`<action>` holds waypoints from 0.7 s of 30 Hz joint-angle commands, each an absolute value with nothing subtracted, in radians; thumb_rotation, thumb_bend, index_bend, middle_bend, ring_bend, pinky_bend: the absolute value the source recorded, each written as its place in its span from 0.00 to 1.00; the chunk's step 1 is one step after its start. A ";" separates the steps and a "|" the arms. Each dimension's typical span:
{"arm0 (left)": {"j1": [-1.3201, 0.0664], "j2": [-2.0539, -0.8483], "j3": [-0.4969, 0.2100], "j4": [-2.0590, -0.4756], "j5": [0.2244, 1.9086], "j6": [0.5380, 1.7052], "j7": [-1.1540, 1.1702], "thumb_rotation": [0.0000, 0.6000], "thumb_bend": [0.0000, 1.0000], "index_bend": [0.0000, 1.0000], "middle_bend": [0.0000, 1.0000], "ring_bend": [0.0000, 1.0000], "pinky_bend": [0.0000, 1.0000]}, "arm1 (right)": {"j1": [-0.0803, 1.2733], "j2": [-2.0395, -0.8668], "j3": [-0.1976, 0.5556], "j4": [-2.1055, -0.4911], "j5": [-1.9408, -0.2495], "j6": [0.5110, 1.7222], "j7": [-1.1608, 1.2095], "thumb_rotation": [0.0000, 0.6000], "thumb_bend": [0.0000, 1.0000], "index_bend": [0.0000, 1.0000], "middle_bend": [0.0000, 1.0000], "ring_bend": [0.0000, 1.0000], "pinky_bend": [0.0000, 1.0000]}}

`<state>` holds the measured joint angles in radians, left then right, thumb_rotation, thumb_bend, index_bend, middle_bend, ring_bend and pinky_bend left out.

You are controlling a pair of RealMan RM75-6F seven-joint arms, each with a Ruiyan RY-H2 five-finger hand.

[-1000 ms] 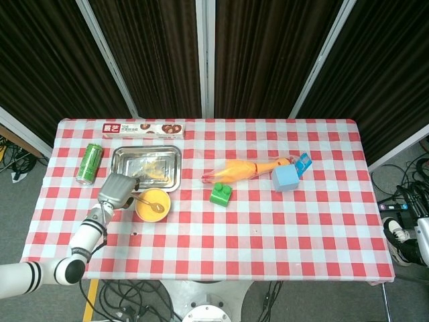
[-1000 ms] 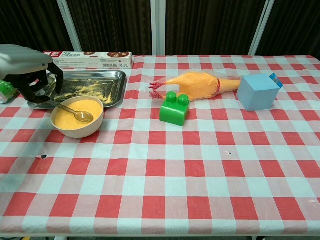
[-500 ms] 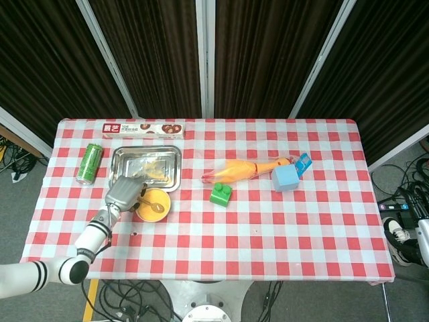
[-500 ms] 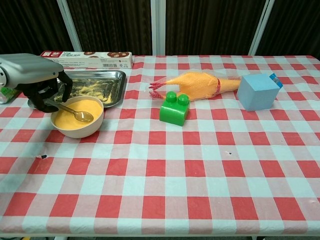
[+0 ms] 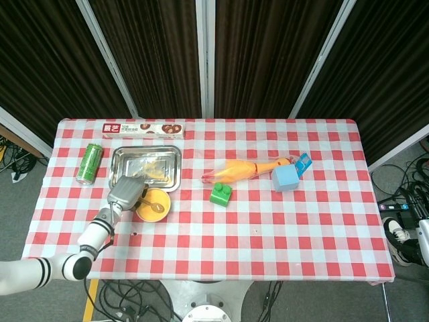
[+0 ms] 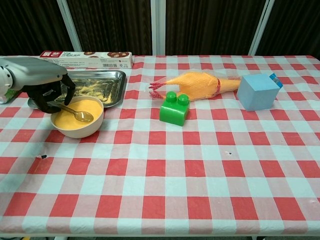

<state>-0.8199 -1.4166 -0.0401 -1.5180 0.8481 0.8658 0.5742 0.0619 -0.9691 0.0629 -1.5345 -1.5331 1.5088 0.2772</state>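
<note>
A white bowl (image 5: 161, 213) (image 6: 95, 122) of orange liquid stands at the left of the table, just in front of a steel tray (image 5: 120, 153) (image 6: 118, 90). A gold spoon (image 5: 153, 205) (image 6: 80, 116) lies in the bowl, its handle pointing left over the rim. My left hand (image 5: 126, 191) (image 6: 42, 82) hovers at the bowl's left rim. Its fingers hang curled down on either side of the handle's end, still apart, and I see no grip on the spoon. My right hand shows in neither view.
A green can (image 5: 88, 163) stands left of the tray and a long biscuit box (image 5: 143, 127) (image 6: 87, 59) lies behind it. At mid table are a rubber chicken (image 5: 244, 169) (image 6: 200, 85), a green block (image 5: 220, 194) (image 6: 174, 106) and a blue cube (image 5: 285, 178) (image 6: 257, 91).
My left hand has moved slightly right and down at the bowl's left rim over the spoon handle. The spoon and bowl have stayed in place.
</note>
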 commanded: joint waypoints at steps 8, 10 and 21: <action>-0.826 -1.424 -0.035 -1.507 0.842 0.861 0.572 1.00 0.38 0.58 0.91 0.86 0.93 | 0.060 -0.968 0.063 -1.536 -1.532 1.510 0.276 1.00 0.17 0.00 0.12 0.00 0.04; -0.827 -1.425 -0.034 -1.504 0.842 0.861 0.571 1.00 0.39 0.59 0.91 0.86 0.93 | 0.059 -0.968 0.063 -1.537 -1.531 1.510 0.275 1.00 0.17 0.00 0.12 0.00 0.04; -0.819 -1.389 -0.029 -1.557 0.871 0.920 0.596 1.00 0.43 0.63 0.91 0.86 0.93 | 0.054 -0.965 0.064 -1.539 -1.537 1.523 0.278 1.00 0.17 0.00 0.12 0.00 0.04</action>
<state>-0.8227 -1.4028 -0.0304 -1.5393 0.8610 0.8999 0.5817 0.0537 -0.9654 0.0636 -1.5394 -1.5367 1.5227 0.2773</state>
